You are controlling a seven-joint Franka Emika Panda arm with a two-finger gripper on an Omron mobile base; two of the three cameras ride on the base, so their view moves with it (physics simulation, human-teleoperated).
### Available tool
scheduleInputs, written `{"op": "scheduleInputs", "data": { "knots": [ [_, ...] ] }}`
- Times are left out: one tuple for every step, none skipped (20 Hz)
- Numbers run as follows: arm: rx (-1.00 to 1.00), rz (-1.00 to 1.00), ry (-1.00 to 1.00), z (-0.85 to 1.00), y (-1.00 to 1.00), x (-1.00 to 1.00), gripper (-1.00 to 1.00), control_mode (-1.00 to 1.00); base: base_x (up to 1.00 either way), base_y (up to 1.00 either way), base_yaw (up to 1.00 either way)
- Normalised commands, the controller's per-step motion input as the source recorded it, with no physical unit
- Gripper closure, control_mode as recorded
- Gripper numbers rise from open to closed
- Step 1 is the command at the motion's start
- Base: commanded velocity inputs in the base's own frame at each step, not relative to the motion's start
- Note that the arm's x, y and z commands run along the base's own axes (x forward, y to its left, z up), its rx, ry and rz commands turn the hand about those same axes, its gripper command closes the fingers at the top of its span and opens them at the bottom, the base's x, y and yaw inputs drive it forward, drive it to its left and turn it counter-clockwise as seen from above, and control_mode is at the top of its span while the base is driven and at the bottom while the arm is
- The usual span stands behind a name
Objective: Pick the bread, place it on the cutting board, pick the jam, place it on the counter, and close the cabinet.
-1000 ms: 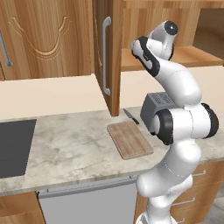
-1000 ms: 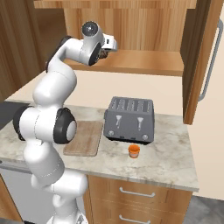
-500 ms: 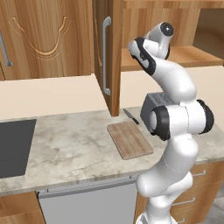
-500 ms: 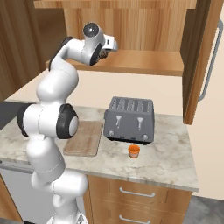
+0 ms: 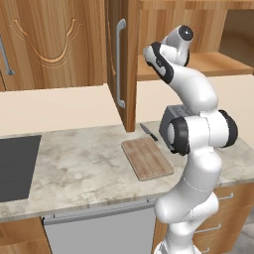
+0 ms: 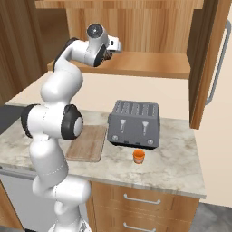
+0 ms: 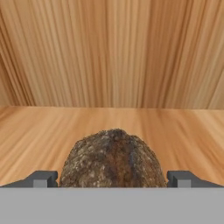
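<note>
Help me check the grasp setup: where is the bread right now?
In the hand view, the bread sits on the cabinet shelf between the open gripper's two fingertips, wooden back wall behind it.

The left base view looks forward and down from behind the arm, which rises at 5 o'clock. The right base view does likewise, arm at 7 o'clock. Both share the counter (image 5: 79,163), cutting board (image 5: 147,158) and open cabinet (image 6: 149,63). The hand view sits close to the bread (image 7: 113,158), facing the cabinet's back wall at 12 o'clock.
</note>
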Motion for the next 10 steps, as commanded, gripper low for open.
{"op": "scheduleInputs", "data": {
  "knots": [
    [0.00,0.00,0.00,-0.11,0.06,0.09,1.00,-1.00,0.00,0.00,0.00],
    [0.00,0.00,0.00,-0.06,0.04,0.01,1.00,-1.00,0.00,0.00,0.00],
    [0.00,0.00,0.00,0.00,0.00,0.00,1.00,-1.00,0.00,0.00,0.00],
    [0.00,0.00,0.00,0.00,0.01,0.00,1.00,-1.00,0.00,0.00,0.00],
    [0.00,0.00,0.00,0.00,0.00,0.00,1.00,-1.00,0.00,0.00,0.00],
    [0.00,0.00,0.00,0.00,0.00,0.00,1.00,-1.00,0.00,0.00,0.00],
    [0.00,0.00,0.00,0.00,0.00,0.00,1.00,-1.00,0.00,0.00,0.00],
    [0.00,0.00,0.00,0.00,0.00,0.00,1.00,-1.00,0.00,0.00,0.00],
    [0.00,0.00,0.00,0.00,0.00,0.00,1.00,-1.00,0.00,0.00,0.00],
    [0.00,0.00,0.00,0.00,0.00,0.00,1.00,-1.00,0.00,0.00,0.00]
  ]
}}
